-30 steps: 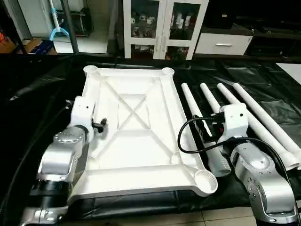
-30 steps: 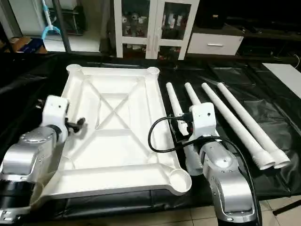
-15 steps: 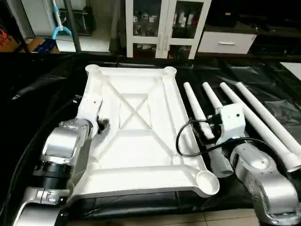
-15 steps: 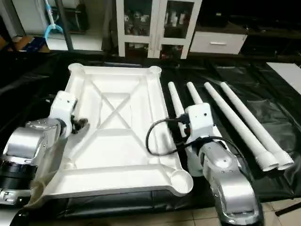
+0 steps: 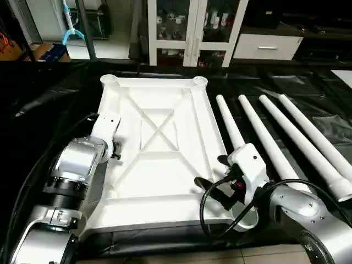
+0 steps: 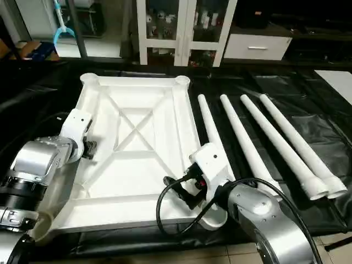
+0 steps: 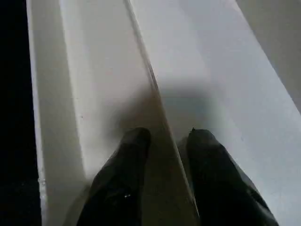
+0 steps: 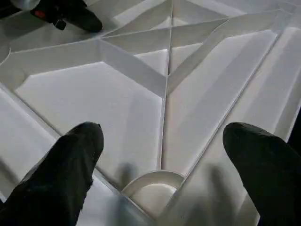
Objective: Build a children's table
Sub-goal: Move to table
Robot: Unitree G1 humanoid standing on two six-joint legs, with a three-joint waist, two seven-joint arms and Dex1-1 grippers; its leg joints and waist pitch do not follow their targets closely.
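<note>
Nearest the robot, the right gripper point(image 5: 212, 174) hangs over the tabletop point(image 5: 159, 165) beside its near right corner socket point(image 5: 245, 215), its 2 black fingers point(image 8: 70, 165) spread wide apart with nothing between them. The right wrist view looks past those fingers onto the ribbed underside and a curved socket wall just beneath. A black cable loops from the right wrist down over the tabletop's near rim.

Along the tabletop's left long side, the left gripper point(image 7: 167, 141) reaches in, its fingers point(image 7: 129, 155) straddling a thin upright rib of that edge, 1 finger on each side and close to it; whether they press the rib I cannot tell. The silver left forearm lies along the left rim in the head views.

Upside down on the black-covered work surface point(image 5: 44, 104), the white tabletop shows its X-shaped ribs in the middle and round sockets at the 2 far corners. To its right, 4 white legs point(image 5: 264, 140) lie side by side on the black cover, fanned slightly, wide ends toward the robot.

Beyond the work surface stand a white glass-door cabinet point(image 5: 190, 27) and a white drawer unit point(image 5: 267, 47).
</note>
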